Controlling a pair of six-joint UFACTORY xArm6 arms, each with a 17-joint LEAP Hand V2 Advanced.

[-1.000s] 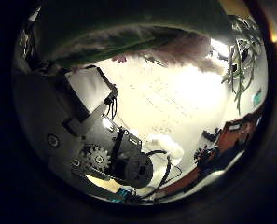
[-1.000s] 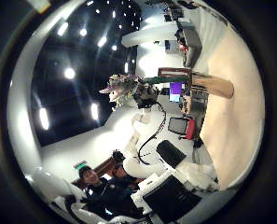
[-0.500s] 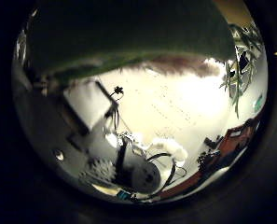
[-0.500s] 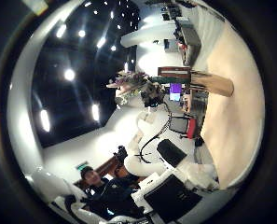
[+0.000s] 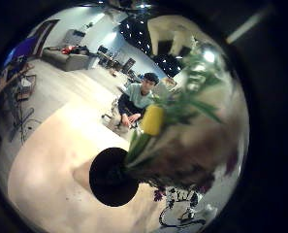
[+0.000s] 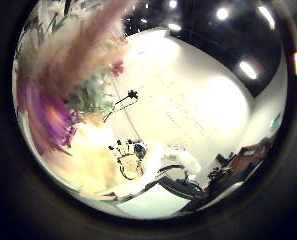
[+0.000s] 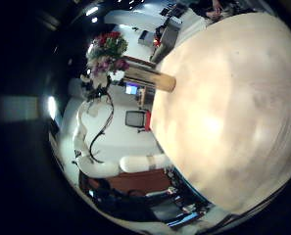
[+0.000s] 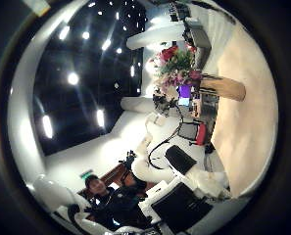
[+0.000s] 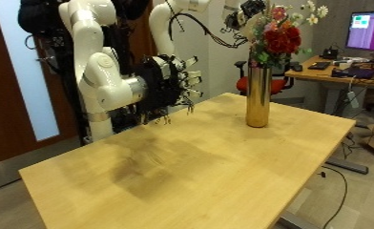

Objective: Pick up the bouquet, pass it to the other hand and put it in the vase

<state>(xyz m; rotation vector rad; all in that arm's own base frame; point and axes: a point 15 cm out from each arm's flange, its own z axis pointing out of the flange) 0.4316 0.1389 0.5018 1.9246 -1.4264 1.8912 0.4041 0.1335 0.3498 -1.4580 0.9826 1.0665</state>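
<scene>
Now the bouquet [image 9: 280,36] stands in the vase [image 9: 257,93]. Left hand [image 9: 251,10] above it, grip unclear: lift away gently. Right hand [image 9: 171,86] nearby, fingers relaxed, empty.

I saw a light wooden counter [image 9: 199,162] with one thing standing directly on it: a tall gold vase [image 9: 257,95], upright, near the counter's far edge. Around the vase's foot the wood lay bare. In the right little finger side palm view the same counter [image 7: 228,127] filled much of the picture, and the vase [image 7: 153,77] stood at its rim. From the left little finger side palm view I looked onto the pale counter [image 5: 56,165] below.
</scene>
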